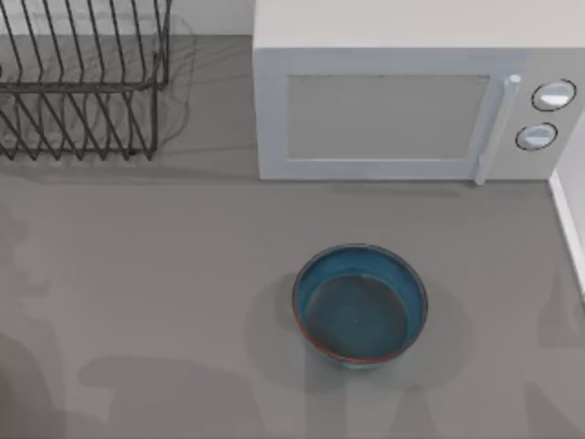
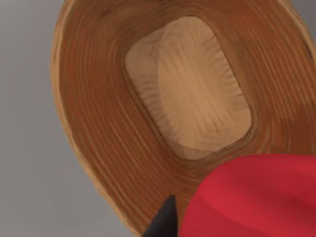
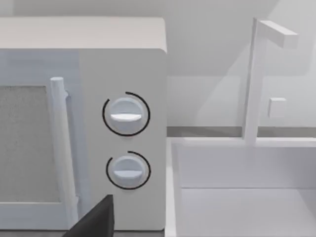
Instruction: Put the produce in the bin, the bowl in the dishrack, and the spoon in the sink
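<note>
Grey counter carries one bowl point(image 1: 360, 305), one dishrack point(image 1: 82, 87), one microwave point(image 1: 411, 101)

Around your bowl point(image 1: 360, 305) the grey counter point(image 1: 164, 274) lies open on every side; the microwave point(image 1: 411, 91) blocks 12 o'clock, the dishrack point(image 1: 82, 87) (thin wire bars) 10 o'clock.

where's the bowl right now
In the top view the bowl sits upright on the grey counter, right of centre, in front of the white microwave and well apart from the dishrack at the far left.
</note>
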Available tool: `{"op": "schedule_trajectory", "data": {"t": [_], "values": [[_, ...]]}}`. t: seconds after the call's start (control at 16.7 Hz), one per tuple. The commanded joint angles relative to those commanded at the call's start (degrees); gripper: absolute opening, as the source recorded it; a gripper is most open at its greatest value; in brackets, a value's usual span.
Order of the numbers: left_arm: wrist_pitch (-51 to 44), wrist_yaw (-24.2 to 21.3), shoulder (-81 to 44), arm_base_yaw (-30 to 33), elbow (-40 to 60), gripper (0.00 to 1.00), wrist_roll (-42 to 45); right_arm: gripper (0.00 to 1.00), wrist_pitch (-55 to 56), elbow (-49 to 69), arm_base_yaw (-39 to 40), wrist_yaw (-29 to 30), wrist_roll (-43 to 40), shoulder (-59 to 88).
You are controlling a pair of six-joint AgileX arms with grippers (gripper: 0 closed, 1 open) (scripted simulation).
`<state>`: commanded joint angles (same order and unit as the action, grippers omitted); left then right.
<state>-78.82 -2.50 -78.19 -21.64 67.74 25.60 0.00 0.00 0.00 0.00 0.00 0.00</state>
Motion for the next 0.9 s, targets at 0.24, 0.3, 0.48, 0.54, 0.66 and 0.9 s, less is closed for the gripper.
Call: {"op": "schedule_trajectory", "data": {"t": [0.24,0.3,0.48,0.54,0.66,0.9], "values": [[-0.3,-0.1,1.6,-2.2,-1.2,0.0,-0.6,1.0,0.0,0.0,0.0,0.0,0.0,0.0],[-0.3,-0.1,1.6,-2.2,-1.2,0.0,-0.6,1.0,0.0,0.0,0.0,0.0,0.0,0.0],[0.7,0.0,1.3,-2.0,-1.8,0.0,-0.4,1.0,0.0,0.0,0.0,0.0,0.0,0.0],[1.9,0.0,1.2,-2.0,-3.0,0.0,-0.5,1.0,0.0,0.0,0.0,0.0,0.0,0.0],[5.4,0.0,0.9,-1.9,-6.2,0.0,-0.6,1.0,0.0,0.0,0.0,0.0,0.0,0.0],[13.1,-0.1,0.3,-1.9,-13.3,0.0,-0.8,1.0,0.0,0.0,0.0,0.0,0.0,0.0]]}}
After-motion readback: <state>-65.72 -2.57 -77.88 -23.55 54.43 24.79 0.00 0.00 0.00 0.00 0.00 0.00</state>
